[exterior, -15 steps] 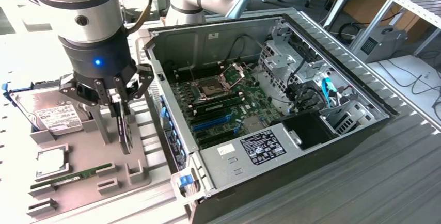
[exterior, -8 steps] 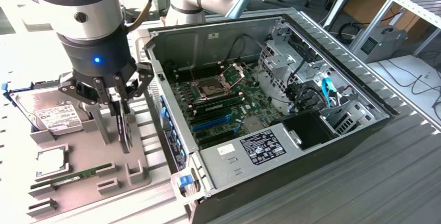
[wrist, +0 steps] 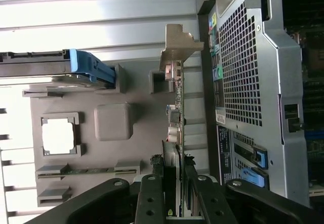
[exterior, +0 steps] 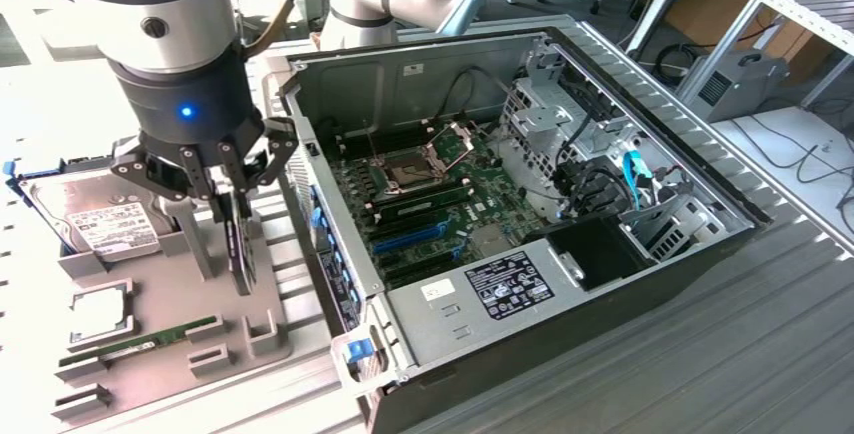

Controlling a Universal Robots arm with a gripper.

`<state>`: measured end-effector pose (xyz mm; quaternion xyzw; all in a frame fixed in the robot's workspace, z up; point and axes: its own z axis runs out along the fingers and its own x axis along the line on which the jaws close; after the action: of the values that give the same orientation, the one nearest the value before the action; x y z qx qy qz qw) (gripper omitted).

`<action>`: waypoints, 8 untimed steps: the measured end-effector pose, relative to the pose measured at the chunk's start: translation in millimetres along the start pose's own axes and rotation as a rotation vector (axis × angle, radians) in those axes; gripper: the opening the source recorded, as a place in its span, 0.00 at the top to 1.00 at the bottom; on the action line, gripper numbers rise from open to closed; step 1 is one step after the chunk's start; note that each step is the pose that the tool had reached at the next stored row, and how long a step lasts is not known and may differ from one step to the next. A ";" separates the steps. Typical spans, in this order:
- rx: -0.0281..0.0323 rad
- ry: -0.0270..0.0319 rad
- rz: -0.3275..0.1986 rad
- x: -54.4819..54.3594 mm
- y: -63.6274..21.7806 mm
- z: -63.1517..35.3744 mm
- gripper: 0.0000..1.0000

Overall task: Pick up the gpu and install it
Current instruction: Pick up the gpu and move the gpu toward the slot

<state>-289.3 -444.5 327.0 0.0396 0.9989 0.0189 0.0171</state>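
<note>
gpu (exterior: 240, 244) is being held upright in the gripper above the grey parts tray (exterior: 174, 304), on the tray side nearest the open computer case (exterior: 667, 294). In the wrist view the gpu (wrist: 177, 107) is showing edge-on, with its silver bracket (wrist: 179, 47) at the far end, just beside the perforated back of the case (wrist: 253, 82).

Gripper (exterior: 224, 194) is sitting over the card's top edge; in the wrist view the gripper (wrist: 177, 193) is pinching the board, with fingers (wrist: 152, 198) pressing on both flat faces at the end away from the bracket. The bottom edge is clear of the tray slot.

Handling, as a judgement: the card is looking light, thin and stiff, but fragile. Small components are sticking out of one face and the edge connector is likely delicate. Best hold is probably across the bare board near the top edge, not on the parts.

Hard drive (exterior: 100, 219) and RAM stick (exterior: 140, 339) are lying in the tray, well apart from the card.
</note>
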 end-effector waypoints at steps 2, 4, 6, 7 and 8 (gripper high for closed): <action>0.0000 0.0000 0.000 -0.1 0.0 -0.9 0.73; -0.0001 -0.0001 0.000 -0.1 0.1 -1.7 0.73; 0.0000 0.0000 0.000 -0.2 0.1 -2.9 0.73; 0.0000 0.0000 0.000 -0.2 0.1 -3.3 0.73; 0.0000 0.0000 0.000 -0.2 0.1 -3.7 0.73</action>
<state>-289.2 -444.5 330.7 0.0396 0.9989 0.0190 0.0171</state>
